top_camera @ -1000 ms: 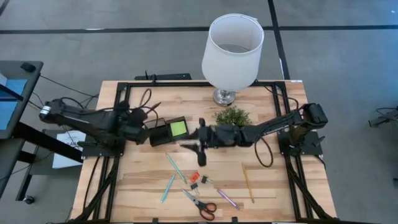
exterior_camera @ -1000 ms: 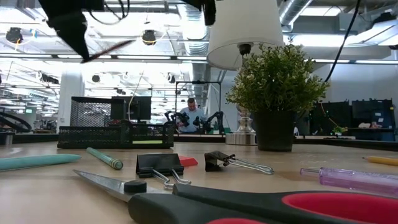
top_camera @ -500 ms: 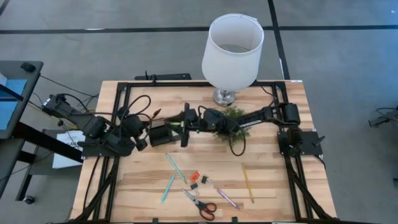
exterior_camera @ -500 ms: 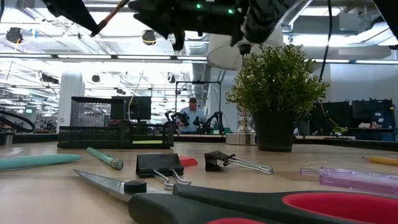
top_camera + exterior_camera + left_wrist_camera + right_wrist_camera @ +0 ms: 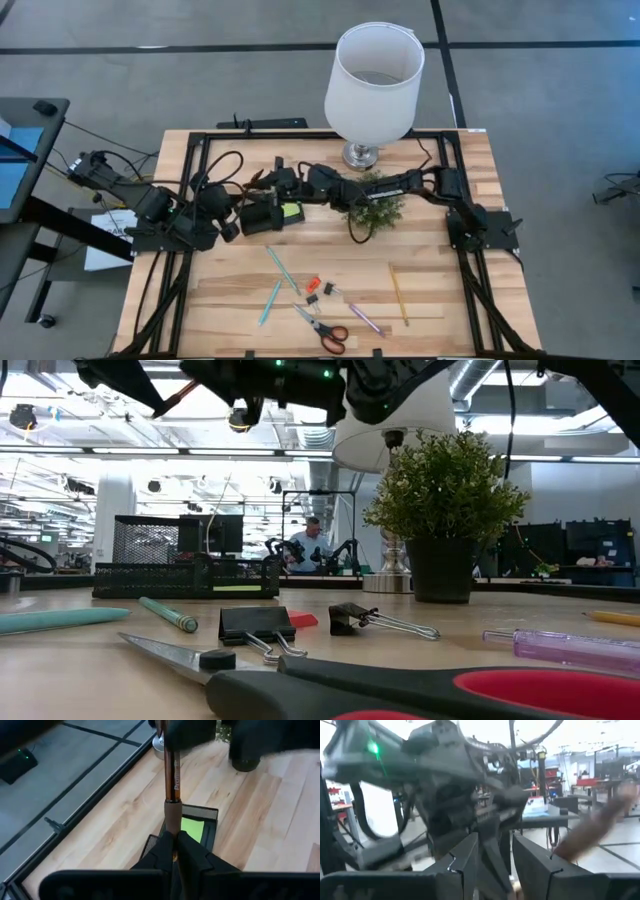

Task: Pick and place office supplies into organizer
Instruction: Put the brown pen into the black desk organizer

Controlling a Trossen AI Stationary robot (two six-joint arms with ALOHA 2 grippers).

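Note:
My left gripper [image 5: 173,837] is shut on the brown pen [image 5: 171,780] and hovers above the black organizer [image 5: 262,217]. The lime-green sticky pad [image 5: 291,212] lies in the organizer's low tray. My right gripper [image 5: 495,855] is open and reaches across the table to just beside the pen's far end [image 5: 258,180]. The pen [image 5: 590,830] passes outside its fingers. Teal pens [image 5: 282,268], clips [image 5: 313,287], red-handled scissors [image 5: 322,325], a pink pen [image 5: 366,318] and a yellow pencil [image 5: 398,292] lie flat on the near half of the table. My left gripper pinches the brown pen between its two fingers at the thicker grip section [image 5: 172,817] near one end. The pen sticks out at a steep angle across the fingers' direction. It is lifted clear above the organizer, and in the low view [image 5: 178,398] it tilts upward.
The potted plant [image 5: 375,200] stands under the right arm's forearm. The white-shaded lamp [image 5: 375,70] stands at the far edge behind it. A black frame rail [image 5: 190,290] runs along the table's sides. A person sits far off in the room [image 5: 313,545].
My left arm has moved slightly toward the table's near edge and risen, keeping the pen, which now tilts more steeply. My right gripper has swung from the table's middle toward the far left, over the organizer, up to the pen's free end.

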